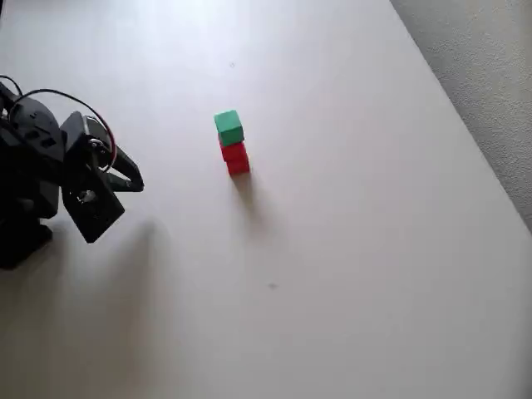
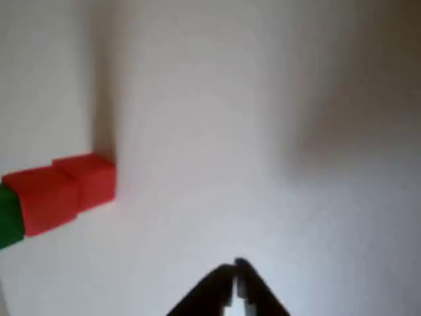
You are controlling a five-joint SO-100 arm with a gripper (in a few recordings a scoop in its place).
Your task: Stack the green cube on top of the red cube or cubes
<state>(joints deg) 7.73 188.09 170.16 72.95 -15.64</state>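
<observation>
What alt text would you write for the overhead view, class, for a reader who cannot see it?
A green cube sits on top of two stacked red cubes near the middle of a white table. The black robot arm, its gripper holding nothing, stands well apart at the left edge.

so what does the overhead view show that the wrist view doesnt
Overhead view alone: the black arm body with its wires at the left edge, the table's right edge with grey floor beyond, and the stack's shadow falling toward the bottom of the picture.

Wrist view alone: a close look at the end effector, whose fingertips meet, so it is shut and holds nothing.

Both: the green cube sitting on top of the two stacked red cubes, well apart from the end effector, on the white table.
</observation>
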